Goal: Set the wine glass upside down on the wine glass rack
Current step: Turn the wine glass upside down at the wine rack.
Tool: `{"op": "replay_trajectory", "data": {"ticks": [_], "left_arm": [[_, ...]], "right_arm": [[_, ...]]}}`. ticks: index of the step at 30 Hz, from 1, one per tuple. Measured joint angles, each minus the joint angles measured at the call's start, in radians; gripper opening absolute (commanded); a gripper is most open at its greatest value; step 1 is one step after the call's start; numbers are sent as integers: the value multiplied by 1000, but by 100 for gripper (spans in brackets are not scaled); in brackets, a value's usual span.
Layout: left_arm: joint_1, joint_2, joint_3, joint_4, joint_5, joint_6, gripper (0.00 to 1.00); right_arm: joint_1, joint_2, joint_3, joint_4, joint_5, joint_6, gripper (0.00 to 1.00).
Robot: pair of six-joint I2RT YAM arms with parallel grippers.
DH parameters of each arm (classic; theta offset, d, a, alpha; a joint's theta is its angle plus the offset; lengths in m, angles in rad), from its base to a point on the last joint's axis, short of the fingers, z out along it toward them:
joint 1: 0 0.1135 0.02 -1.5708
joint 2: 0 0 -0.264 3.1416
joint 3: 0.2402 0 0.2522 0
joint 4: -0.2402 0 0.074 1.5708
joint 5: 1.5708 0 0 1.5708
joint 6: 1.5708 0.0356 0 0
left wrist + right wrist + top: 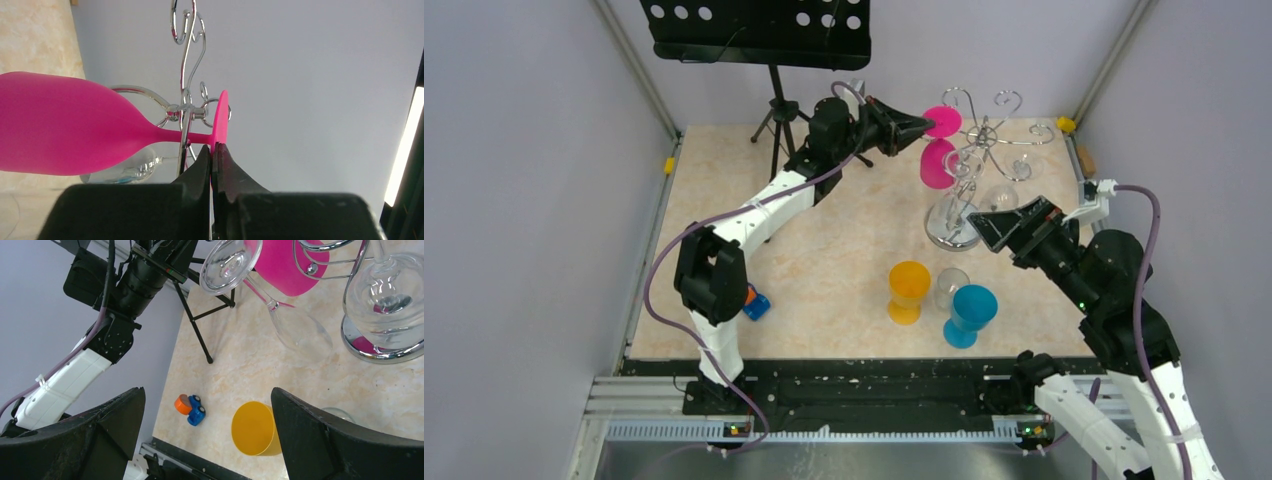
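The pink wine glass [937,162] hangs upside down, foot up, at the left side of the chrome wine glass rack [986,135]. My left gripper [921,128] is shut on the rim of its round foot [222,117]. In the left wrist view its stem [175,135] crosses one rack wire [186,100]; whether it rests in a hook I cannot tell. The pink bowl [290,265] shows in the right wrist view. My right gripper [992,226] hovers open by the rack's round base [952,236], nothing between its fingers [330,435].
Clear glasses [301,334] hang upside down on the rack. On the table stand an orange glass [908,290], a blue glass [970,312] and a clear glass [951,285]. A black music stand [764,35] is at the back left, a small blue-orange toy [757,303] near the left arm.
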Motion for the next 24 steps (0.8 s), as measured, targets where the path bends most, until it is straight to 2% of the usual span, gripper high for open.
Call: {"op": "replay_trajectory", "data": {"ticks": [13,24], "left_arm": [[-3,0,-2,7,-77,-10,0],[11,-47,-71,10,-131,33,0]], "right_arm": [[0,-6,-5,4,10,4,98],[0,-6,-5,4,10,9,98]]}}
